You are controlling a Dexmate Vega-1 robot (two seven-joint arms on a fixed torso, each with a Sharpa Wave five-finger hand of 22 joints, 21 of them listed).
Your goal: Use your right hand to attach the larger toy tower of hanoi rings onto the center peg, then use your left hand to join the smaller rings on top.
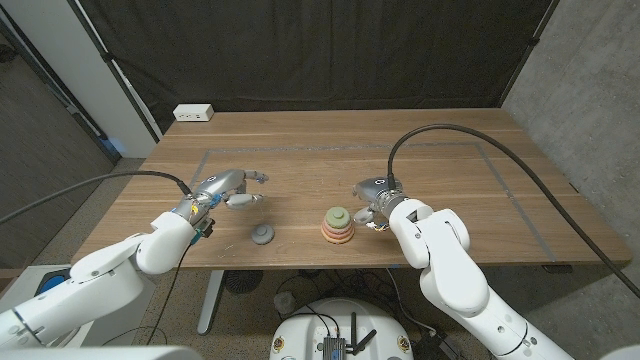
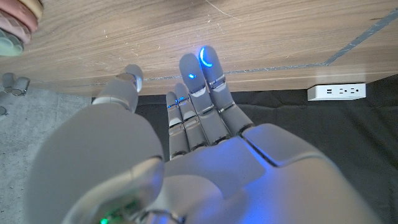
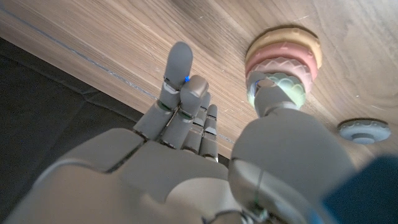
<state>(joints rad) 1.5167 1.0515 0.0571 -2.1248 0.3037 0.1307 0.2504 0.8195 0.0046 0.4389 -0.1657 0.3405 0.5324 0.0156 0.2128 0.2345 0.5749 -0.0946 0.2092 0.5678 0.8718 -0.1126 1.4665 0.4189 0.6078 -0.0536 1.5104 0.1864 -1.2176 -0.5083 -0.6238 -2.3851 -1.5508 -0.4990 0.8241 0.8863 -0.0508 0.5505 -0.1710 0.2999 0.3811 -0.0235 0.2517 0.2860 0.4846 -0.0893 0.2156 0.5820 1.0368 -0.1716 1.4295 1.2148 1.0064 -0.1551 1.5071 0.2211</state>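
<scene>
1. In the head view, a stack of pastel toy rings [image 1: 336, 227], orange at the bottom, then pink, then green, is seen on its peg near the front middle of the brown wooden desk [image 1: 440, 150]. The larger rings are judged to be already in place, the widest lowest, so that the stack tapers upward. The right hand [image 1: 377, 197] is held just beside this stack, its fingers loosely curled and nothing grasped. A small grey ring piece [image 1: 263, 235] lies on the desk to the left of the stack, apart from it and near the left hand [image 1: 228, 187], probably left within reach for that hand's turn. The left hand is raised above the desk, fingers spread and released, with nothing held.

2. In the left wrist view, the left hand's fingers [image 2: 205, 74] are extended side by side toward the desk edge, empty. A white power strip [image 2: 336, 92] is seen beyond.

3. In the right wrist view, the thumb is poised close to the green ring; whether it touches cannot be told. The remaining fingers [image 3: 183, 93] are half-curled, with nothing clasped. The grey piece is seen beside the stack, not yet joined.
</scene>
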